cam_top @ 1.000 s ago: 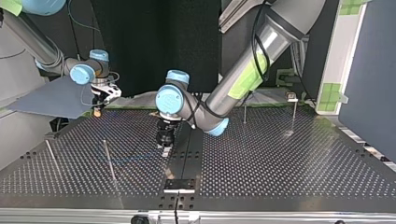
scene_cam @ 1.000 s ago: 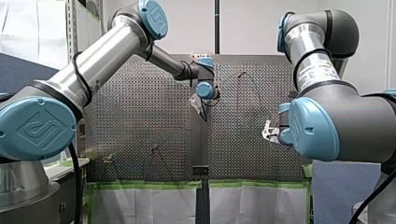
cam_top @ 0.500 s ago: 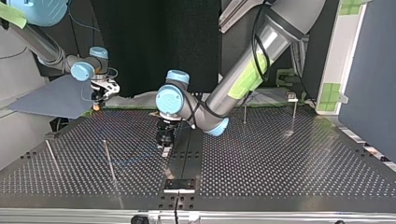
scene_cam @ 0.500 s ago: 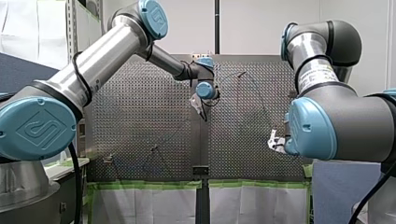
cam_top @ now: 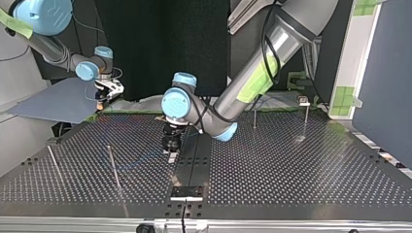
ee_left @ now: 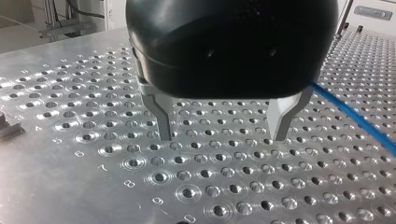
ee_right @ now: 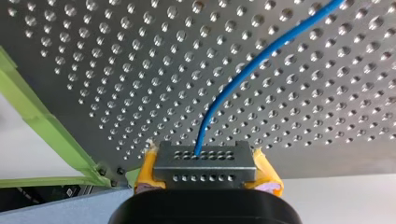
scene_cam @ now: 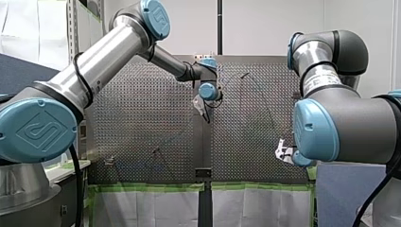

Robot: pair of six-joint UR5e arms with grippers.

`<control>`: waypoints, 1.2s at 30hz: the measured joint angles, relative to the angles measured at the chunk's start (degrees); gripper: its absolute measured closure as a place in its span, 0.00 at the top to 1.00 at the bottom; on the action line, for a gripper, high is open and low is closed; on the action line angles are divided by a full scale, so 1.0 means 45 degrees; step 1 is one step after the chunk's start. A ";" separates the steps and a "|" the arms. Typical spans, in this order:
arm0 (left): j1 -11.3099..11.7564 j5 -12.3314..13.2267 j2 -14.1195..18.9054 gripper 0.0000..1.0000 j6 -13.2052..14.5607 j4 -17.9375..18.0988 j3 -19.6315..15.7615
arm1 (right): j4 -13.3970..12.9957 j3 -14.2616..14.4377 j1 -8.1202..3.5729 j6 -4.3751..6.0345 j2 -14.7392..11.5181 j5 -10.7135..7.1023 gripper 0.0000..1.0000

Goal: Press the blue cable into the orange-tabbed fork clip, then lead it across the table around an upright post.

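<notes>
**Cable [ee_right: 243,70] pinched by right gripper [ee_right: 203,156] off table [ee_right: 116,56] edge; left gripper [ee_left: 222,138] spread, empty**

Right gripper:
- Yellow pads [ee_right: 148,171] are closed in on a dark perforated block [ee_right: 205,168].
- The blue cable is gripped there and comes out of the block's middle.
- From there the cable is run out over the table in a gentle curve.
- The gripper is held off the table, just past its edge, near the green tape [ee_right: 35,119].
- In the top view it is seen at the far left corner, above the edge.

Left gripper:
- Metal fingers [ee_left: 161,119] are spread wide, with nothing between them.
- The tips are held close over the table; contact cannot be confirmed.
- The cable is seen beside the gripper, outside one finger, and is not touched.
- In the top view the gripper is pointed straight down near the table's middle.

Posts, top view:
- Thin upright left posts [cam_top: 114,167] are stood in a pair on the near side.
- The right posts [cam_top: 305,119] are stood in a pair further back, well apart from both grippers.
- A faint blue arc of cable is seen on the table between the inner left post and the left gripper.
- Whether the cable touches that post cannot be told.
</notes>
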 joint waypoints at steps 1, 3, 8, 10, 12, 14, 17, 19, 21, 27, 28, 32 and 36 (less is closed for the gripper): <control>-0.0001 0.0005 0.0000 0.99 -0.0002 0.0000 0.0000 | -0.0092 -0.0005 -0.0045 0.0035 0.0078 0.0000 0.00; -0.0002 0.0020 0.0000 0.99 -0.0004 0.0000 0.0000 | -0.0245 -0.0005 -0.0121 0.0103 0.0200 0.0000 0.00; 0.0015 0.0054 0.0000 0.99 -0.0005 0.0000 0.0000 | -0.0617 -0.0057 -0.0302 0.0207 0.0629 -0.0002 0.00; 0.0024 0.0066 0.0000 0.99 -0.0006 -0.0003 0.0000 | -0.0653 -0.0130 -0.0357 0.0215 0.0819 -0.0002 0.00; 0.0027 0.0073 0.0000 0.99 -0.0005 -0.0003 0.0000 | -0.0670 -0.0180 -0.0400 0.0218 0.0954 -0.0002 0.00; 0.0029 0.0075 0.0000 0.99 -0.0008 -0.0003 0.0000 | -0.0687 -0.0222 -0.0445 0.0221 0.1043 0.0011 0.00; 0.0033 0.0077 0.0000 0.99 -0.0008 -0.0008 0.0000 | -0.0740 -0.0279 -0.0506 0.0221 0.1099 0.0028 0.00; 0.0033 0.0078 0.0000 0.99 -0.0008 -0.0010 0.0000 | -0.0779 -0.0353 -0.0555 0.0222 0.1154 0.0024 0.00; 0.0033 0.0077 0.0000 0.99 -0.0011 -0.0014 0.0000 | -0.0794 -0.0463 -0.0602 0.0221 0.1252 0.0013 0.00; 0.0032 0.0077 0.0000 0.99 -0.0019 -0.0019 0.0000 | -0.0784 -0.0877 -0.0755 0.0220 0.1761 0.0000 0.00; 0.0033 0.0078 0.0000 0.99 -0.0021 -0.0020 0.0000 | -0.0783 -0.0954 -0.0774 0.0216 0.1874 -0.0001 0.00; 0.0032 0.0077 0.0000 0.99 -0.0024 -0.0020 0.0000 | -0.0787 -0.1172 -0.0817 0.0181 0.2158 -0.0004 0.00; 0.0031 0.0051 0.0000 0.99 -0.0025 -0.0021 0.0000 | -0.0820 -0.1321 -0.0860 0.0159 0.2259 0.0000 0.00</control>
